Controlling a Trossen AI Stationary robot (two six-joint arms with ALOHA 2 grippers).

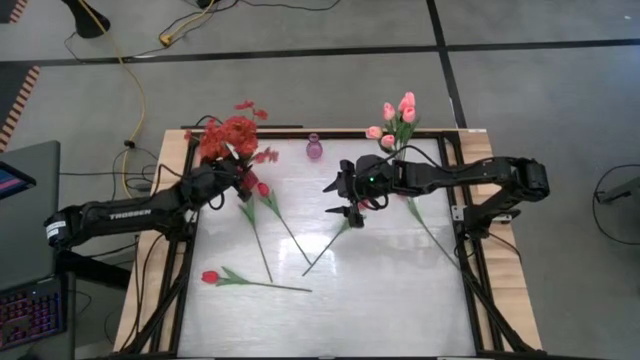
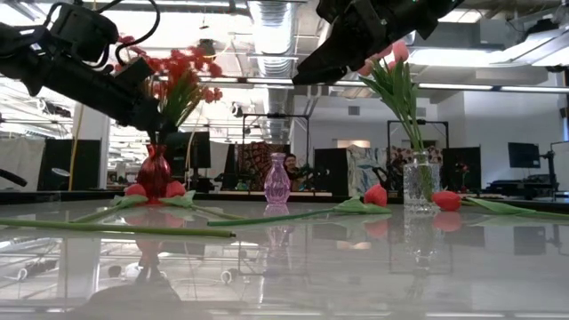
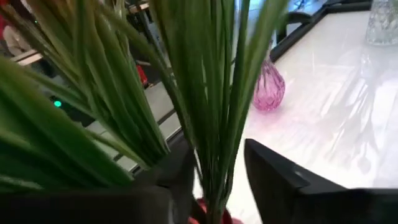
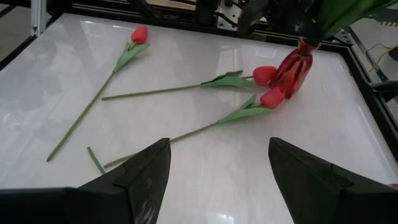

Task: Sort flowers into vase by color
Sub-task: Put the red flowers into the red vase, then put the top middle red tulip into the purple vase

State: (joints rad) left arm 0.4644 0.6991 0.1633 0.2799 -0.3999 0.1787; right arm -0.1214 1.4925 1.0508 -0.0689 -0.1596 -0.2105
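Note:
A bunch of red blossoms (image 1: 228,140) on green stems (image 3: 214,143) stands in the red vase (image 2: 153,173) near the table's far left corner. My left gripper (image 1: 240,180) is open, level with the stems just above the vase's neck, one finger on either side of them. My right gripper (image 1: 330,198) is open and hangs empty above the table's middle. Pink tulips (image 1: 398,115) stand in the clear vase (image 2: 420,182) at the far edge. Several red tulips (image 1: 262,190) lie flat on the table, two with buds (image 4: 272,98) beside the red vase (image 4: 295,68). My left gripper has the stems (image 3: 217,168) between its fingers, coming level from the table's left. A gap shows between the stems and one finger (image 3: 280,180). Whether the other finger (image 3: 180,180) touches them, I cannot tell.
A small empty pink vase (image 1: 314,148) stands at the far edge between the two other vases. One red tulip (image 1: 210,277) lies near the left edge, another (image 1: 430,225) toward the right. A raised black frame (image 1: 470,250) borders the table. The nearest part is bare white surface.

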